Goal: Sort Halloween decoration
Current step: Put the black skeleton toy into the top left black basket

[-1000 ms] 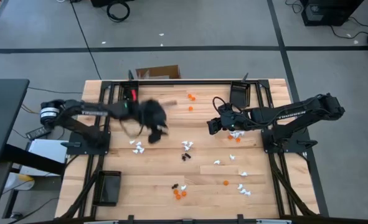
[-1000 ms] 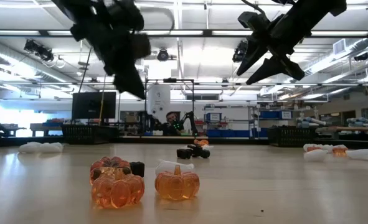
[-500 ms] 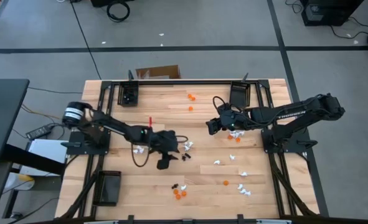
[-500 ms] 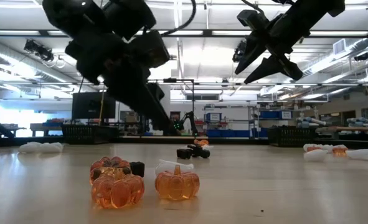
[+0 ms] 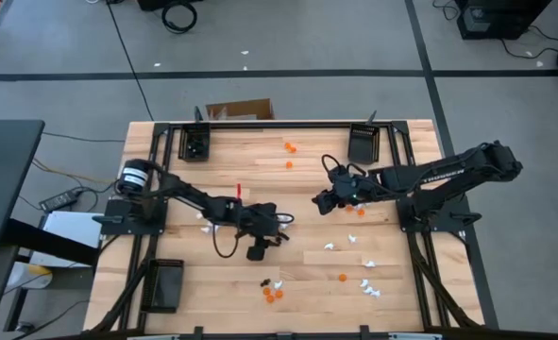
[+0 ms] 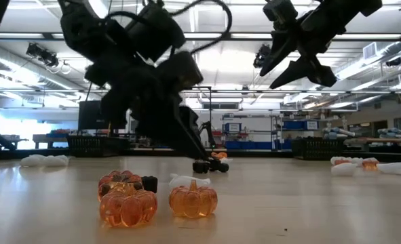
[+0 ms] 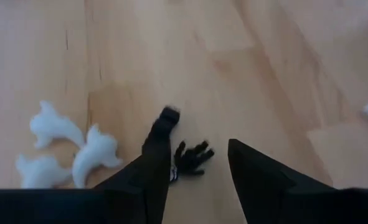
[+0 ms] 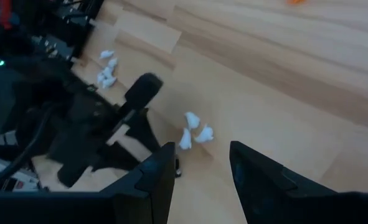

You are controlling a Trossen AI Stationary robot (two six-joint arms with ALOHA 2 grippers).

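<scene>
The Halloween decoration lies scattered on the wooden table (image 5: pixel 222 274): white ghosts (image 5: pixel 328 246), orange pumpkins (image 6: pixel 193 200) and black pieces. My left gripper (image 7: pixel 199 140) is down at the table's middle (image 5: pixel 279 227), open. A black spider-like trinket (image 7: pixel 193 158) lies on the wood between its fingers, and another black piece (image 7: pixel 169 114) sits at one fingertip. I cannot tell whether a finger touches either. White ghosts (image 7: pixel 78 149) lie beside it. My right gripper (image 5: pixel 318 203) hangs open high above the table (image 6: pixel 285 64), with nothing between its fingers (image 8: pixel 202 149).
Black trays sit at the far left (image 5: pixel 195 144), far right (image 5: pixel 363 144) and near left (image 5: pixel 163 283). Three orange pieces (image 5: pixel 288 147) lie at the far middle. Pumpkins and a black piece cluster near the front edge (image 5: pixel 271 293). More white ghosts (image 5: pixel 368 286) lie at the near right.
My left gripper has swung toward the middle and the near edge. It has sunk from well above the wood down to the black trinkets. The trinkets have stayed where they were.
</scene>
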